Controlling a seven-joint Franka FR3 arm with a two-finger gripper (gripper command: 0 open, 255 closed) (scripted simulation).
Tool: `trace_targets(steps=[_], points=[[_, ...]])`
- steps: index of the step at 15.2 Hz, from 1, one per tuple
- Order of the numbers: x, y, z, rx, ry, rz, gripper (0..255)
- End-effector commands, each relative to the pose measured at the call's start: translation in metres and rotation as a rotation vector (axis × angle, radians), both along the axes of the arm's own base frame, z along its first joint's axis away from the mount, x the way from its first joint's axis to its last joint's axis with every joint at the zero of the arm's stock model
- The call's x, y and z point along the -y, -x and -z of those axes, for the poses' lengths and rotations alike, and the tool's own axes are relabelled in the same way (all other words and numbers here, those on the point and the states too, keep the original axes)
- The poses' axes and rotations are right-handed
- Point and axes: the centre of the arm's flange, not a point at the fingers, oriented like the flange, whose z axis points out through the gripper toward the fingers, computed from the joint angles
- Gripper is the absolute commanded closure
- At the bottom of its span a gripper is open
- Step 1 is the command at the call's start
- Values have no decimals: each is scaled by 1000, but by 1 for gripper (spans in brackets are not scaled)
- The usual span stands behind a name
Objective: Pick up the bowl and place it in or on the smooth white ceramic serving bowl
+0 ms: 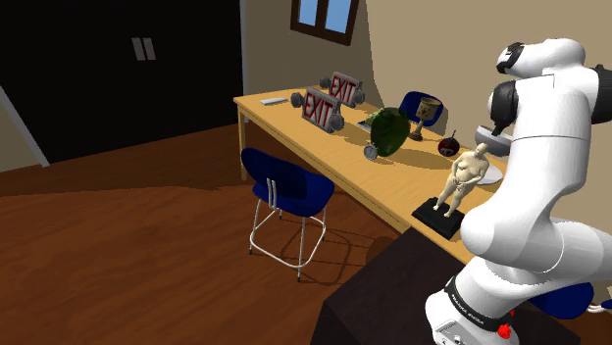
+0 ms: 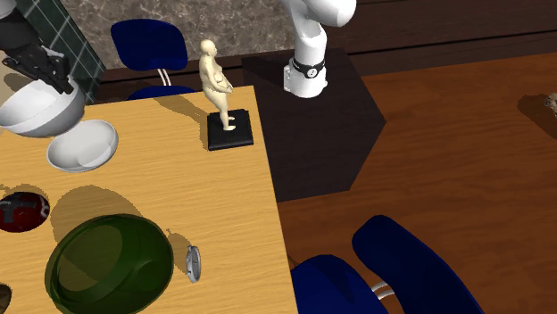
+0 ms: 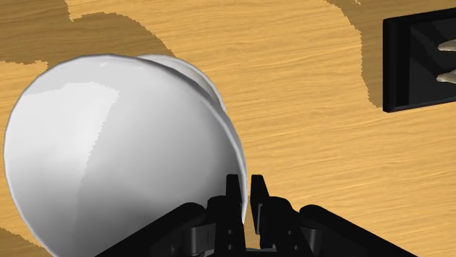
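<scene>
**Bowl hanging from the gripper beside the white serving bowl**

Bowl (image 2: 31, 111), pale grey-white and smooth, is hanging off the table (image 2: 232, 232), gripped by its rim. The black gripper (image 2: 58, 78) is pinching that rim. In the wrist view the two fingers (image 3: 233, 193) are sitting almost together with only the thin wall of the bowl (image 3: 117, 153) between them. The bowl's rounded body is hanging below and to one side of the gripper (image 3: 243, 191).

The white serving bowl (image 2: 82, 145) is resting upright on the wood near the table's short end, the end closest to the stand (image 2: 312, 116). The held bowl is hovering just beside it and partly over its rim. In the wrist view a sliver of the serving bowl (image 3: 194, 73) is peeking out from behind the held one.

A tan statuette (image 2: 217, 80) on a black base is standing at the table's corner nearest the stand, well apart from both bowls. Further along the table, a large dark green bowl (image 2: 109, 263) is sitting near the long edge on the chair side, with a small round grey thing (image 2: 193, 263) just beside it. Two exit signs (image 1: 322, 106) are standing toward the far end. A blue chair (image 1: 284, 186) is standing at the long edge.
</scene>
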Motion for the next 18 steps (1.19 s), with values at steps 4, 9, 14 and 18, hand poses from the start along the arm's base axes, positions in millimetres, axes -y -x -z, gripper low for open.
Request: trace_targets(steps=[4, 9, 14, 18], points=[[4, 2, 24, 1, 0, -2, 255], [4, 2, 51, 1, 0, -2, 255], [4, 2, 77, 1, 0, -2, 255], [4, 2, 98, 1, 0, -2, 255]])
